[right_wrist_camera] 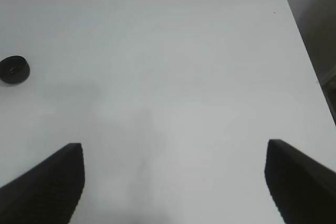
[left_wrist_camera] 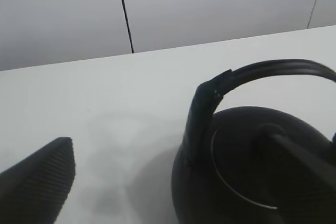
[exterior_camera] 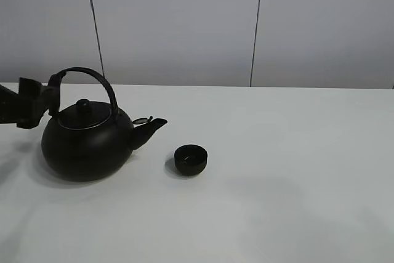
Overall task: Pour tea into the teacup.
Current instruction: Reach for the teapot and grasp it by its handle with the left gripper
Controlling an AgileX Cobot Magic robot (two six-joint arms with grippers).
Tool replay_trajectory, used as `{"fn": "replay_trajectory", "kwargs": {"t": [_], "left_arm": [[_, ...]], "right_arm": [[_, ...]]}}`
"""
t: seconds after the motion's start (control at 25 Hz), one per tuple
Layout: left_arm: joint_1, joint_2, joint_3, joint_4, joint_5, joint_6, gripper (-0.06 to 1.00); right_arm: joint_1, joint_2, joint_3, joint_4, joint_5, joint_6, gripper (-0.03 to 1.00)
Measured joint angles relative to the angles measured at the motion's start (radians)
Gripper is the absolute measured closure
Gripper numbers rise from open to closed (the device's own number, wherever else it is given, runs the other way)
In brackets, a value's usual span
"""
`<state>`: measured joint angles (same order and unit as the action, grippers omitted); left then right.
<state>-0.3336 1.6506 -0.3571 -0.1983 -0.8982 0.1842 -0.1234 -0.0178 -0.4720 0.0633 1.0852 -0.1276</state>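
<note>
The big black kettle (exterior_camera: 86,144) with its arched handle (exterior_camera: 92,76) stands on the left of the white table, spout pointing right. The teacup (exterior_camera: 190,159), small, low and black, sits just right of the spout, apart from it. My left gripper (exterior_camera: 42,101) is at the handle's left end, level with the lid. In the left wrist view the left gripper (left_wrist_camera: 165,145) is open, the handle (left_wrist_camera: 262,69) runs between its fingers, and nothing is gripped. My right gripper (right_wrist_camera: 176,145) is open and empty over bare table. The teacup (right_wrist_camera: 14,70) shows far off in that view.
The white table (exterior_camera: 295,183) stretches right of the cup, with a grey panelled wall (exterior_camera: 184,23) behind it. The right wrist view shows the table's far corner and edge (right_wrist_camera: 294,19). The right arm is out of the exterior view.
</note>
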Motion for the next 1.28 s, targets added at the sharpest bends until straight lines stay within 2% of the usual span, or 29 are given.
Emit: {"fn": "replay_trajectory", "kwargs": {"t": [0.28, 0.92, 1.28], "left_arm": [[0.027, 0.062, -0.05, 0.076, -0.014, -0.041, 0.25], [0.027, 0.151, -0.145, 0.099, -0.013, -0.043, 0.25], [0.077, 0.179, -0.169, 0.128, 0.006, -0.058, 0.25]], "right_arm": [[0.0, 0.0, 0.0, 0.0, 0.0, 0.0, 0.33], [0.0, 0.0, 0.0, 0.0, 0.0, 0.0, 0.33], [0.0, 0.0, 0.0, 0.0, 0.0, 0.0, 0.33]]}}
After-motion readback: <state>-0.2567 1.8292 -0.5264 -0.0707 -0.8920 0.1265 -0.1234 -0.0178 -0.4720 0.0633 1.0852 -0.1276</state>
